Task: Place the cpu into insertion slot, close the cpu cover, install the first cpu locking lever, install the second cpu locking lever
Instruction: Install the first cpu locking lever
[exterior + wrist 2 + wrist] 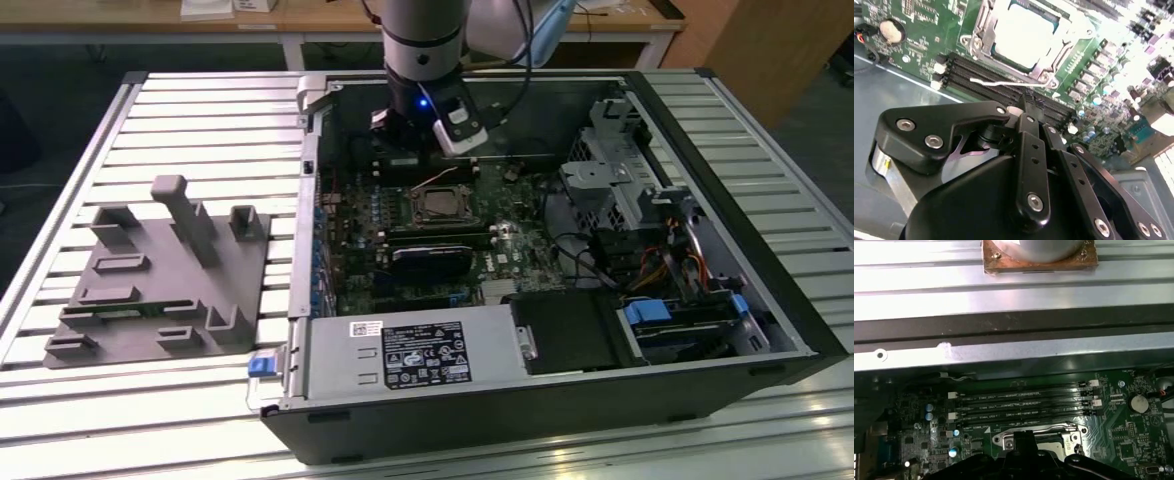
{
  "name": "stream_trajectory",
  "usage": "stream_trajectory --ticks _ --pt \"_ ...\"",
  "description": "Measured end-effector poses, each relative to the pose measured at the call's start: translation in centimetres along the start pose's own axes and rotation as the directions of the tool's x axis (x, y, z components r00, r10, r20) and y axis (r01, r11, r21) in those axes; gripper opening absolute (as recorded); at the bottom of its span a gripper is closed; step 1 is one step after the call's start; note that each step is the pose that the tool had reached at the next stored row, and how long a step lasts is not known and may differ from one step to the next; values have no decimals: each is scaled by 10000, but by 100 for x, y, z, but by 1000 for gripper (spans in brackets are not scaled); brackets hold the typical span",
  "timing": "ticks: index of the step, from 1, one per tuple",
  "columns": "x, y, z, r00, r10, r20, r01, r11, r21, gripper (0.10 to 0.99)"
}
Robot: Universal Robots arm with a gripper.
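End effector (1020,439) closed up, holding nothing, hovers over motherboard (514,250), just far of insertion slot (441,205). Cpu (1026,30) sits in slot; cpu cover (978,35) lies flat around it. Memory slots (1024,407) just beside socket. Open computer case (747,300) on slatted bench (200,120).

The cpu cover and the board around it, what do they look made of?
The cpu cover looks like bare silvery metal, probably steel: it throws bright glare. The circuit board looks like green-coated laminate, semi-gloss, with small soldered parts.
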State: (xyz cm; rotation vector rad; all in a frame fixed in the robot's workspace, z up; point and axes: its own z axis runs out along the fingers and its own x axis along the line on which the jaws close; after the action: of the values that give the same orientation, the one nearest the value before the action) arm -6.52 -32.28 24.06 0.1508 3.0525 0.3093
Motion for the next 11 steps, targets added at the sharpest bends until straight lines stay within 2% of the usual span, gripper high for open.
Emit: stream_trajectory --ticks 2,7,9,11 --pt "1 -3 16 9999 -12 111 12 10000 15 106" --pt "3 -12 57 9995 -36 306 36 10000 -6 106" --pt "4 -16 74 9993 -42 360 42 10000 -24 106" --pt "0 -20 94 9993 -41 370 42 10000 -36 106"
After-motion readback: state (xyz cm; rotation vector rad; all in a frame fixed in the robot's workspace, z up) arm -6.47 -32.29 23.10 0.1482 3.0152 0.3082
